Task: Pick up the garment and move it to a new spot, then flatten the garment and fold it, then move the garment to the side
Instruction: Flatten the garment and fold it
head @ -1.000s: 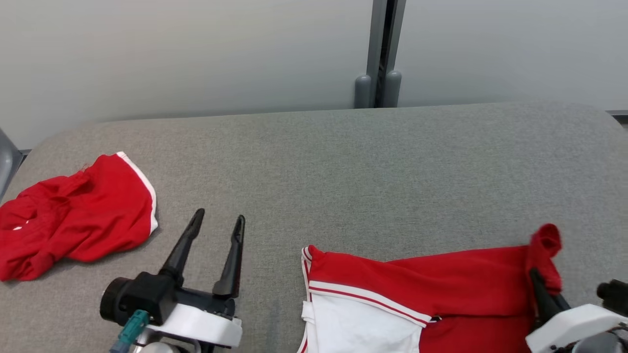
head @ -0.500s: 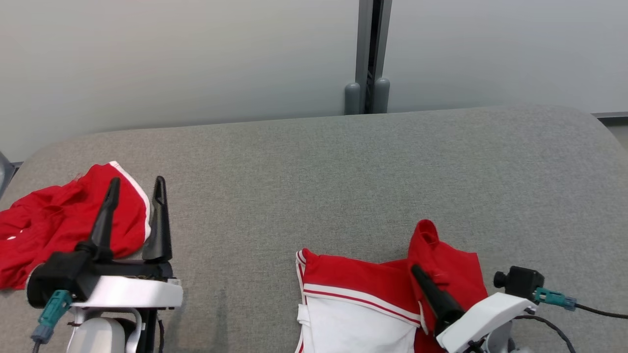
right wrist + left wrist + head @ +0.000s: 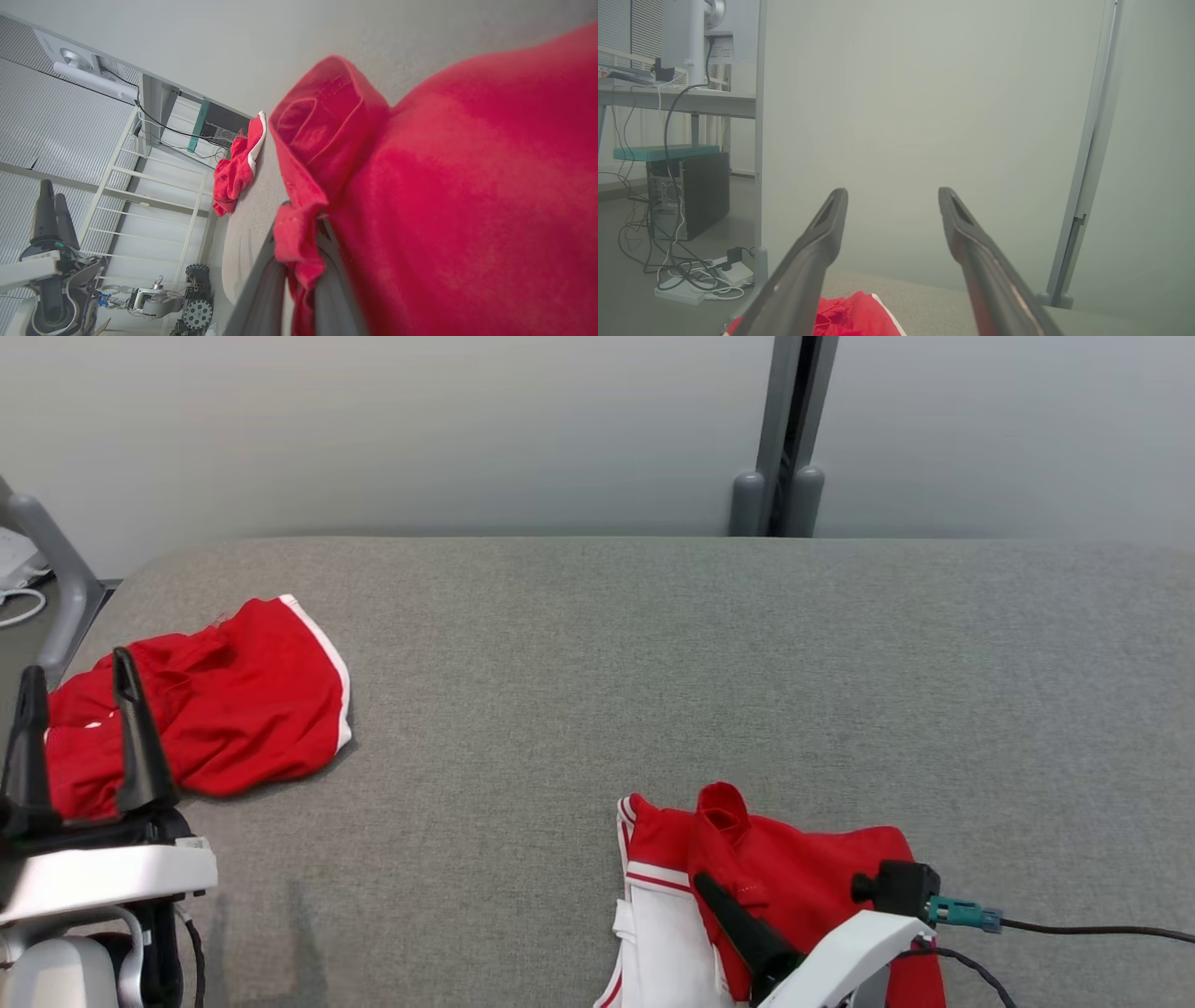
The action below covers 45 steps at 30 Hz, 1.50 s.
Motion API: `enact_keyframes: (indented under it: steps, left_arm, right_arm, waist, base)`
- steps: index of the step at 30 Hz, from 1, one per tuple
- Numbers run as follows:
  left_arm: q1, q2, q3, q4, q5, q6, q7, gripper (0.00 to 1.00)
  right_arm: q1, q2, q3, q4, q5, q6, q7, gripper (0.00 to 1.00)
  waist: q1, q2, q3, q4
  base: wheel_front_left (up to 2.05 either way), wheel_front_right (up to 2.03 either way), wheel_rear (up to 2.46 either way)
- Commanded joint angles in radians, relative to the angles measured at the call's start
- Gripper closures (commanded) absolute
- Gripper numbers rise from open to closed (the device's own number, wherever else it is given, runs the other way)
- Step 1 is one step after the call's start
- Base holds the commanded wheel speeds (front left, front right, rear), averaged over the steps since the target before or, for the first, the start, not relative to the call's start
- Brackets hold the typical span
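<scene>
- Standing at the lower left of the head view, the left gripper (image 3: 78, 663) points its two dark fingers up the picture; its jaws are spread apart with nothing between them. Its own wrist view shows the same wide gap (image 3: 892, 192) against a pale wall panel.
- Just behind those fingers in the head view lies a crumpled red garment with white trim (image 3: 224, 700), near the left end of the grey fabric-covered table (image 3: 597, 644). A corner of it shows low in the left wrist view (image 3: 852, 317), and it appears far off in the right wrist view (image 3: 236, 168).
- Off the table's left end, the left wrist view shows a dark computer tower (image 3: 689, 193) and a white power strip (image 3: 705, 284) on the floor.
- The red-and-white garment (image 3: 812, 868) lies at the near edge of the table, right of centre and well apart from the crumpled one. Its white panel (image 3: 663, 933) with red stripes sits on its left side, and a red fold (image 3: 724, 812) stands up from it.
- The right gripper (image 3: 719, 891) reaches in from the bottom edge, one dark finger lying across the red cloth. In the right wrist view its jaws (image 3: 301, 224) are closed on a bunch of that garment's red fabric.
- A cable with a teal connector (image 3: 962, 913) runs right from the wrist.
</scene>
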Motion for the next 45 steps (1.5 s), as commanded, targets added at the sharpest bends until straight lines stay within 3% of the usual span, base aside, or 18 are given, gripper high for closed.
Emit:
enact_keyframes:
  steps: [1, 13, 14, 15, 16, 29, 35, 39, 45]
  left_arm:
    - [-0.015, 0.003, 0.008, 0.002, -0.007, -0.004, -0.004, 0.0]
    - [-0.022, 0.004, -0.011, 0.022, -0.025, -0.013, -0.004, 0.0]
    - [-0.022, 0.004, -0.015, 0.023, -0.023, -0.013, -0.004, 0.0]
    - [-0.022, 0.004, -0.019, 0.024, -0.022, -0.013, -0.004, 0.0]
    - [-0.021, 0.004, -0.023, 0.025, -0.023, -0.012, -0.004, 0.0]
    - [-0.003, 0.004, -0.04, 0.028, -0.025, 0.002, -0.004, 0.0]
    - [-0.002, 0.004, -0.04, 0.024, -0.022, 0.001, -0.004, 0.0]
    - [-0.004, 0.004, -0.035, 0.023, -0.018, -0.002, -0.004, 0.0]
    - [-0.003, 0.004, -0.031, 0.019, -0.014, -0.005, -0.004, 0.0]
  right_arm:
    - [-0.015, -0.003, 0.009, 0.006, 0.008, 0.0, -0.009, 1.0]
    - [-0.094, -0.003, 0.157, 0.125, 0.086, 0.0, -0.07, 1.0]
    - [-0.098, -0.003, 0.166, 0.136, 0.093, 0.0, -0.07, 0.95]
    - [-0.104, -0.003, 0.175, 0.148, 0.096, 0.0, -0.074, 0.53]
    - [-0.106, -0.003, 0.186, 0.157, 0.107, 0.0, -0.07, 0.0]
    - [-0.114, -0.005, 0.3, 0.114, 0.158, 0.0, 0.007, 0.0]
    - [-0.154, -0.005, 0.288, 0.094, 0.139, 0.0, 0.013, 0.0]
    - [-0.194, -0.057, 0.224, 0.035, 0.109, 0.0, -0.025, 0.0]
    - [-0.259, -0.18, 0.104, -0.008, -0.054, 0.0, -0.143, 0.0]
  waist:
    - [0.0, 0.0, 0.012, 0.016]
    - [0.0, 0.0, 0.047, 0.065]
    - [0.0, 0.0, 0.048, 0.067]
    - [0.0, 0.0, 0.048, 0.068]
    - [0.0, 0.0, 0.047, 0.069]
    - [0.0, 0.0, 0.03, 0.05]
    - [0.0, 0.0, 0.033, 0.033]
    - [0.0, 0.0, 0.031, 0.015]
    - [0.0, 0.0, 0.02, -0.007]
  base:
    - [0.0, 0.0, 0.0]
    - [0.0, 0.0, 0.0]
    - [0.0, 0.0, 0.0]
    - [0.0, 0.0, 0.0]
    - [0.0, 0.0, 0.0]
    - [0.0, 0.0, 0.0]
    - [0.0, 0.0, 0.0]
    - [0.0, 0.0, 0.0]
    - [0.0, 0.0, 0.0]
